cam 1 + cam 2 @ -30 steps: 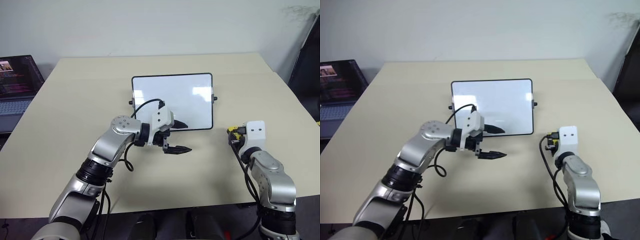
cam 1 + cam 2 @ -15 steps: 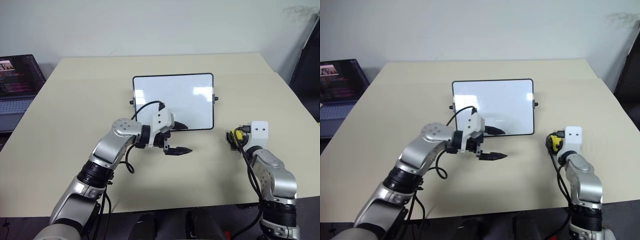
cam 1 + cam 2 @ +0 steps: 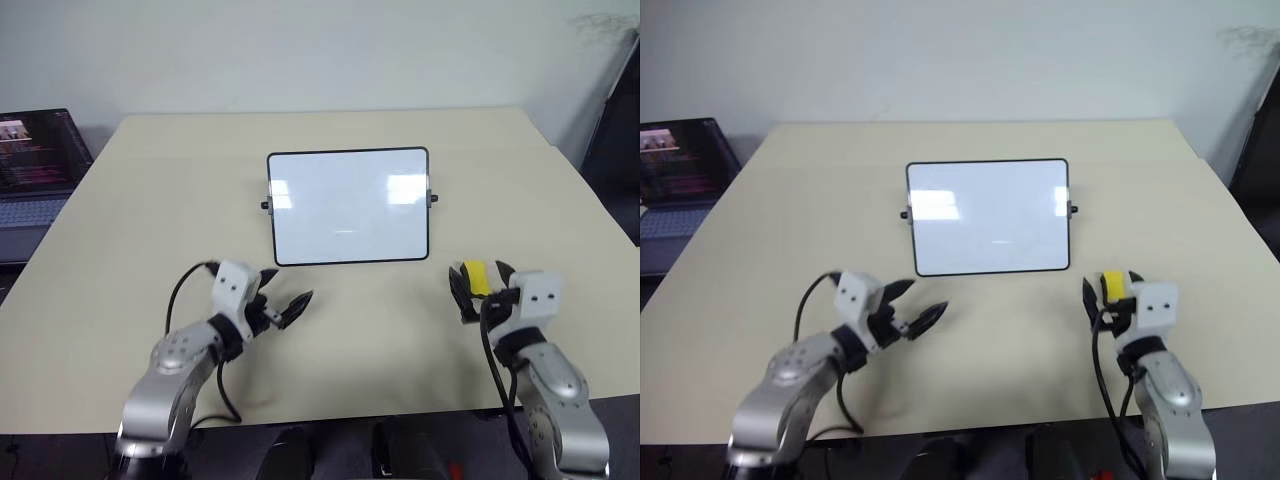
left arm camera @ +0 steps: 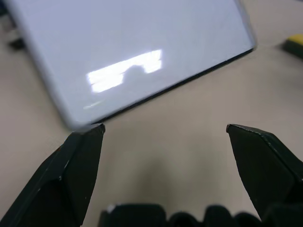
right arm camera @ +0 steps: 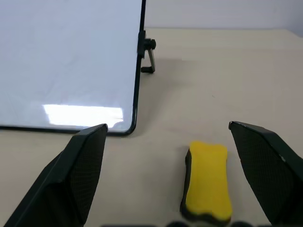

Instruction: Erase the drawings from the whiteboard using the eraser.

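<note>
Near the middle of the beige desk [image 3: 120, 220] stands the whiteboard [image 3: 348, 205], propped on its small black side knobs and tilted back a little, its black frame with rounded corners facing the robot. Its white face carries two bright glare patches and what may be one short faint dash near the centre, though that mark is too dim to be sure of; the drawings cannot otherwise be made out on it. On the robot's right, just in front of the board's near right corner and apart from it, the eraser [image 5: 207, 180] lies flat on the desk, yellow side up with its black underside showing along the edge. The right gripper [image 3: 482, 293] sits low over the desk right in front of the eraser, its two black fingers [image 5: 71, 175] spread wide to either side of the block without touching it. The left gripper [image 3: 286, 305] hangs over bare desk in front of the board's near left corner, one fingertip close to the frame, fingers [image 4: 71, 165] likewise apart and holding nothing. Off the desk's far left edge sits an open laptop [image 3: 35, 170] with a lit screen.
</note>
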{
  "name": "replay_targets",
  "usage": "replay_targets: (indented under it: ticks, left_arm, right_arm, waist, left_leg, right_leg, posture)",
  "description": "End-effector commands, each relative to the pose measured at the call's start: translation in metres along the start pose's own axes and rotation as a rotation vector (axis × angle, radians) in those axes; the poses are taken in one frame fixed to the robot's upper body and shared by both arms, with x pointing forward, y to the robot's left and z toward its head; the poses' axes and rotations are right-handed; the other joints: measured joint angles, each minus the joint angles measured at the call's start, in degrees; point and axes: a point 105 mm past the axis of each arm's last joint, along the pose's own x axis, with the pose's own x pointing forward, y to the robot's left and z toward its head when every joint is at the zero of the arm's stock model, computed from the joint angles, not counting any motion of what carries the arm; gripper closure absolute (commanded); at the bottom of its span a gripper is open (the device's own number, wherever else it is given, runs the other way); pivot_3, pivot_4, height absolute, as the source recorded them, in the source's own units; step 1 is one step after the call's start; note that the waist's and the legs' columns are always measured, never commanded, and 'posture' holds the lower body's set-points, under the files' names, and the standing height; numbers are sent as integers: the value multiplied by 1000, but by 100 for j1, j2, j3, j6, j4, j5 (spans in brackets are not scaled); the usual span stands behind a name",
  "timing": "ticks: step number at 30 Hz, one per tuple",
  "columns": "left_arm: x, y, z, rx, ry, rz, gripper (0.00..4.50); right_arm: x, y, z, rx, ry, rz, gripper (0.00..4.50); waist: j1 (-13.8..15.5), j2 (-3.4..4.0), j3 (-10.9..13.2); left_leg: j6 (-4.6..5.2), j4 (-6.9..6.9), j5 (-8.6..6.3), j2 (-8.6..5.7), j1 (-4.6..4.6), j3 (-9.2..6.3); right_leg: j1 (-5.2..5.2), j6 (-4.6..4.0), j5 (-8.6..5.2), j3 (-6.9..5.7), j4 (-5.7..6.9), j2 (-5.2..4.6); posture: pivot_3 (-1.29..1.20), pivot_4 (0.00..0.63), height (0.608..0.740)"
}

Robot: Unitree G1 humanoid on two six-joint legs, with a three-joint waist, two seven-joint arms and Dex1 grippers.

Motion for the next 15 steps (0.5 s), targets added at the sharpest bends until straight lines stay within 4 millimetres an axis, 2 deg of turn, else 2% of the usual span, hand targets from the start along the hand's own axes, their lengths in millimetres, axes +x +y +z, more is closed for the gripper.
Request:
replay_targets:
  ticks: [1,3,6,10,15]
  left_arm:
    - [-19,22,4,50,-57,226,0]
    - [-26,29,-3,42,-47,303,0]
    - [-26,33,-4,18,-56,364,0]
    - [-23,31,1,35,-71,368,0]
    - [-24,28,-4,35,-50,358,0]
  right_arm:
    - [-16,-8,-1,31,-60,-11,53]
    - [-22,-10,-11,71,-40,-1,53]
    - [-24,-17,-18,83,-24,-3,53]
    - [-26,-27,-25,82,2,-25,53]
    - [-37,-28,-40,86,77,-31,53]
  waist:
    - [11,1,0]
    - [9,1,0]
    - [6,1,0]
    - [-1,2,-1]
    - [-4,3,-2]
  left_leg:
    - [0,1,0,1,6,-3]
    - [0,3,0,3,12,2]
    - [1,7,0,1,11,9]
    - [1,3,0,3,11,10]
    - [0,-1,-1,3,5,12]
  right_leg:
    - [13,3,3,-4,-10,2]
    - [19,0,6,1,-12,5]
    - [21,-3,5,7,-12,11]
    - [20,5,12,7,-11,20]
    - [17,6,11,10,-22,21]
  posture:
    - [0,150,740]
    - [0,150,740]
    - [0,150,740]
    - [0,150,740]
    - [0,150,740]
